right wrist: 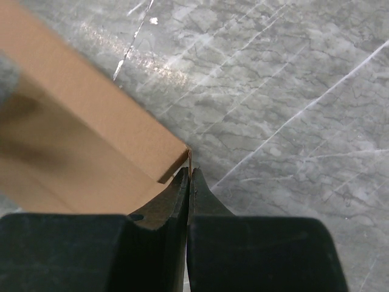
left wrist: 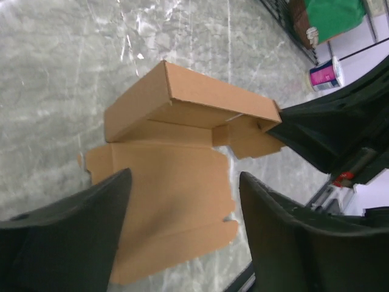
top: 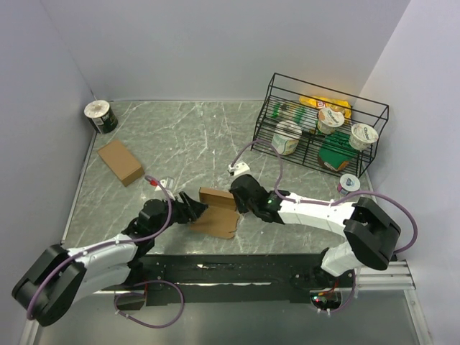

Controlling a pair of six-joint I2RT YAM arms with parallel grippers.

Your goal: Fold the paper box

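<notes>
The paper box [top: 217, 214] is brown cardboard lying mid-table, half formed: one long wall [left wrist: 213, 97] stands up, and a flat notched panel [left wrist: 176, 201] lies in front of it. My left gripper [top: 192, 210] hovers over the left of that flat panel. It is open [left wrist: 185, 177], with nothing between its fingers [left wrist: 85, 225]. My right gripper [top: 237, 194] is at the box's right end, shut [right wrist: 189, 172] on the thin edge of an upright cardboard flap [right wrist: 79, 115]. The left wrist view shows that gripper as a dark shape [left wrist: 316, 131].
A second, fully formed brown box [top: 121, 162] lies at the left. A tin can [top: 100, 116] stands in the far left corner. A black wire rack [top: 323, 129] with cups and packets is at the far right, with a small cup [top: 349, 184] and a white object [top: 238, 168] nearby.
</notes>
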